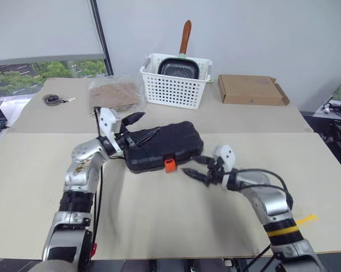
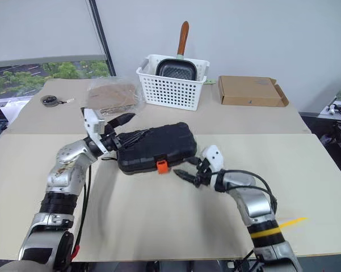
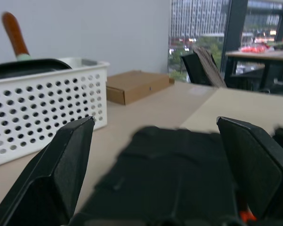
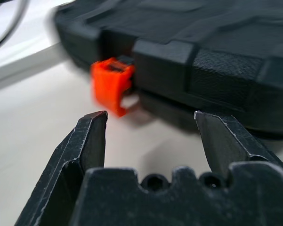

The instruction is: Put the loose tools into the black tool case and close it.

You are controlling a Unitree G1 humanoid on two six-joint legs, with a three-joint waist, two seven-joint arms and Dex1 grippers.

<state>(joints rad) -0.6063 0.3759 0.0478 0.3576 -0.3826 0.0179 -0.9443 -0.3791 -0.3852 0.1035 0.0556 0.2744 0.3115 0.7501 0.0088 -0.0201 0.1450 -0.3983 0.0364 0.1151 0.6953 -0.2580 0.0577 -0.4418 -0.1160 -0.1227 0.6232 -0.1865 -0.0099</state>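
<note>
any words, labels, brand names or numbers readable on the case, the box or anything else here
None can be read.
black tool case: moulded lid and orange latch, no lettering visible.
cardboard box: one small dark mark on its lid, too small to read.
white basket and the pan in it: no label visible.
plastic bag: nothing legible.
yellow tape strip on the table: blank.
</note>
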